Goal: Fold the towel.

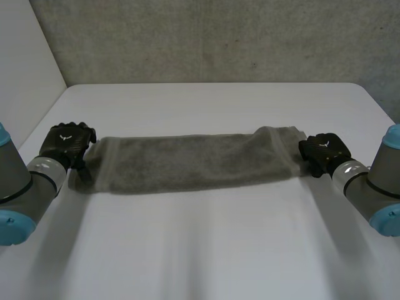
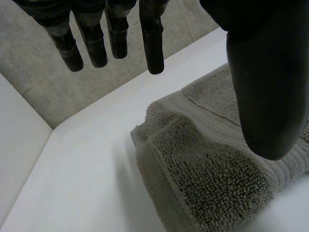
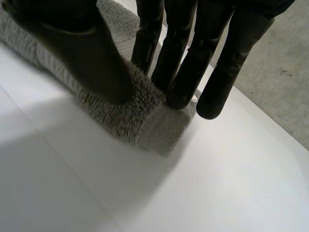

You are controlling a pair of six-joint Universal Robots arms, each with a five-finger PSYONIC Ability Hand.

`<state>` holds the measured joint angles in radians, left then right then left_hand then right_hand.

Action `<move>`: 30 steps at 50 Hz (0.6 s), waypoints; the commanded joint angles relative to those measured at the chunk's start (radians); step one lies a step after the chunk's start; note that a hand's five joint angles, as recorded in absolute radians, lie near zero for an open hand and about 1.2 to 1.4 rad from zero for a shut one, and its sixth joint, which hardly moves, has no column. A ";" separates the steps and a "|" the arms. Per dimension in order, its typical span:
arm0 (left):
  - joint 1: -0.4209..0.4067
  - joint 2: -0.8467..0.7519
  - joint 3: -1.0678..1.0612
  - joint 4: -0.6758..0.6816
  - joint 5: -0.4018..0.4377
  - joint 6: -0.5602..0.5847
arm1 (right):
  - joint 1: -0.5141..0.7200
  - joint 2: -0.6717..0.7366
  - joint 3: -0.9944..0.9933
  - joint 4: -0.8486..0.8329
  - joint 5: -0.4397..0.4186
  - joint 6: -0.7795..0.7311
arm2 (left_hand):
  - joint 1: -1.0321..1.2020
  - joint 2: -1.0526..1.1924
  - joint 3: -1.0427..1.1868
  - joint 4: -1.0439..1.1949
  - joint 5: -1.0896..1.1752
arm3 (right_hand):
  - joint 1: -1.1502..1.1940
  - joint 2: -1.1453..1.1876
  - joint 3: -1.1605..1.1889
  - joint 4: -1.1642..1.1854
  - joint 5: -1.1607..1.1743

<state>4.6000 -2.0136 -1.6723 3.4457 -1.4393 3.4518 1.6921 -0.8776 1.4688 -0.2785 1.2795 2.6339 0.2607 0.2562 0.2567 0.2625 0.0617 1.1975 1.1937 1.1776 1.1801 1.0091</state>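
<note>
We flank the towel [image 1: 194, 161], lengthwise fold apparently done.
Our right hand [image 3: 82, 53] pinches one end between thumb and fingers; our left hand [image 2: 265, 96] hangs open, fingers beyond the other end, thumb above it. Next, we judge, the left must grip before the ends meet.

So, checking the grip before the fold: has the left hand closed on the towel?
No, the left hand holds its fingers straight above the towel, not curled round it.

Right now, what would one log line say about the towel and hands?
towel: folded long strip, flat on table | left hand: open, over left end | right hand: pinching right end
</note>
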 commanded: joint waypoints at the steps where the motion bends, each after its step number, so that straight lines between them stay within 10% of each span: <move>1: 0.002 0.003 -0.001 0.001 -0.001 -0.003 | -0.060 -0.020 0.004 0.016 0.004 0.001 | -0.053 -0.048 -0.049 -0.055 -0.029 | 0.199 0.203 0.219 0.216 0.213; 23: 0.002 0.045 -0.020 -0.003 -0.003 -0.019 | -0.374 -0.227 0.010 0.150 -0.003 -0.121 | -0.068 -0.063 -0.064 -0.070 -0.043 | 0.199 0.203 0.219 0.216 0.213; 30: -0.016 0.088 0.009 -0.005 -0.003 -0.097 | -0.188 -0.259 -0.134 0.237 0.026 -0.056 | -0.068 -0.063 -0.064 -0.070 -0.043 | 0.199 0.203 0.219 0.216 0.213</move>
<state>4.5994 -1.9566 -1.6851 3.4414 -1.4420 3.4091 1.3464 -1.1050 1.4535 -0.1103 1.2833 2.5190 0.2607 0.2526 0.2567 0.2623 0.0601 1.3102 1.2982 1.3396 1.3410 1.1478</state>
